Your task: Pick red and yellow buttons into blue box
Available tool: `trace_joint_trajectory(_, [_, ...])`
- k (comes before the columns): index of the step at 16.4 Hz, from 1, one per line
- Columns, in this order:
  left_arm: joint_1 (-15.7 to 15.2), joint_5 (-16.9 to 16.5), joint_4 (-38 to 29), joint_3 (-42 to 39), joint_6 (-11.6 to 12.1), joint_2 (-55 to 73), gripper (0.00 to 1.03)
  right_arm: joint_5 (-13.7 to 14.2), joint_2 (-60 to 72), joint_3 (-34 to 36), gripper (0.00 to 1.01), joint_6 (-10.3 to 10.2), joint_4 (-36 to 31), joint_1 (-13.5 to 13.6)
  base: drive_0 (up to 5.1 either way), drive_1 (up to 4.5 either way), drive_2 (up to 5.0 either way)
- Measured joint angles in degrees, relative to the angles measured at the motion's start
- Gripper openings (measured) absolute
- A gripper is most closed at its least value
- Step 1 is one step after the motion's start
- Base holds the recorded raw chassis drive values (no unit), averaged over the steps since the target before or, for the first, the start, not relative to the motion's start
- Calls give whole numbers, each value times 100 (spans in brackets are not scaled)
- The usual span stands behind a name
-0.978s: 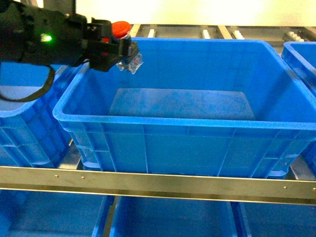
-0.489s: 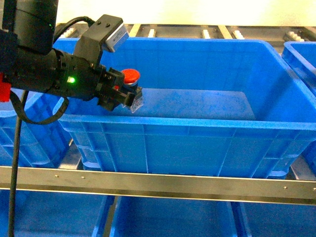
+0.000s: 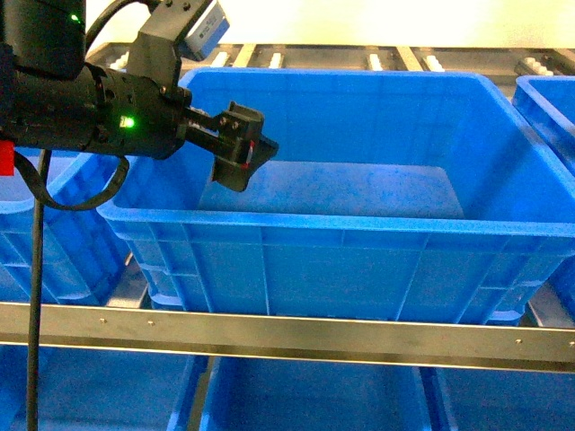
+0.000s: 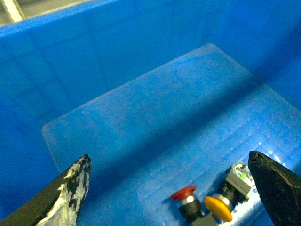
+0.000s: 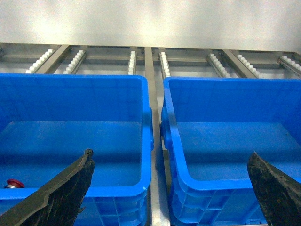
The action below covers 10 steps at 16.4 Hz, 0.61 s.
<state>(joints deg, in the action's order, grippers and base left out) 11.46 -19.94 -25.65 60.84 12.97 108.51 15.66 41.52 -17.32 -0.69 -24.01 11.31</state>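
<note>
The blue box (image 3: 296, 224) fills the middle of the head view. My left gripper (image 3: 243, 153) hangs over its left part, open, with nothing between the fingers. In the left wrist view the same gripper (image 4: 168, 155) looks down at the box floor (image 4: 155, 108). There the red button (image 4: 184, 193) and the yellow button (image 4: 218, 208) lie side by side on their dark bodies, near the right finger (image 4: 275, 186). My right gripper (image 5: 171, 153) is open and empty. Its view shows a red cap (image 5: 14, 182) in the left-hand box (image 5: 75, 89).
More blue boxes stand to the left (image 3: 45, 233) and right (image 3: 548, 99) of the middle one, and a second box (image 5: 230, 94) sits beside it in the right wrist view. A metal rail (image 3: 287, 328) crosses the front. Roller tracks (image 5: 75, 59) run behind.
My left gripper carried the red button down into the blue box, then opened. The button now lies on the box floor beside the yellow one.
</note>
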Motion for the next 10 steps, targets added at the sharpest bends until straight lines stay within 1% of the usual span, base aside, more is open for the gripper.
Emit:
trace_joint_trajectory(1, [-55, 22, -254, -42, -223, -149, 98, 0, 0, 0, 98, 0, 0, 0, 0, 0, 0])
trace_joint_trajectory(2, [-133, 77, -540, -247, -415, -470, 98, 0, 0, 0, 98, 0, 0, 0, 0, 0, 0])
trace_joint_trajectory(3, [-289, 179, -927, -654, -590, -1043, 98, 0, 0, 0, 98, 0, 0, 0, 0, 0, 0])
trace_joint_trajectory(5, [-684, 411, -1510, -1530, -826, -2188, 98, 0, 0, 0, 98, 0, 0, 0, 0, 0, 0])
trace_joint_trajectory(6, [-850, 691, -1620, -2090, -883, -2739, 98, 0, 0, 0, 98, 0, 0, 0, 0, 0, 0])
trace_joint_trajectory(7, [-876, 804, -1591, -2658, -953, -3263, 98, 0, 0, 0, 98, 0, 0, 0, 0, 0, 0])
trace_joint_trajectory(8, [-756, 929, -1545, -3156, -949, -3755, 98, 0, 0, 0, 98, 0, 0, 0, 0, 0, 0])
trace_joint_trajectory(9, [-684, 927, -1414, -3657, -946, -4343, 98, 0, 0, 0, 98, 0, 0, 0, 0, 0, 0])
trace_joint_trajectory(10, [-673, 916, -1392, -3770, -949, -4531, 98, 0, 0, 0, 98, 0, 2, 0, 0, 0, 0])
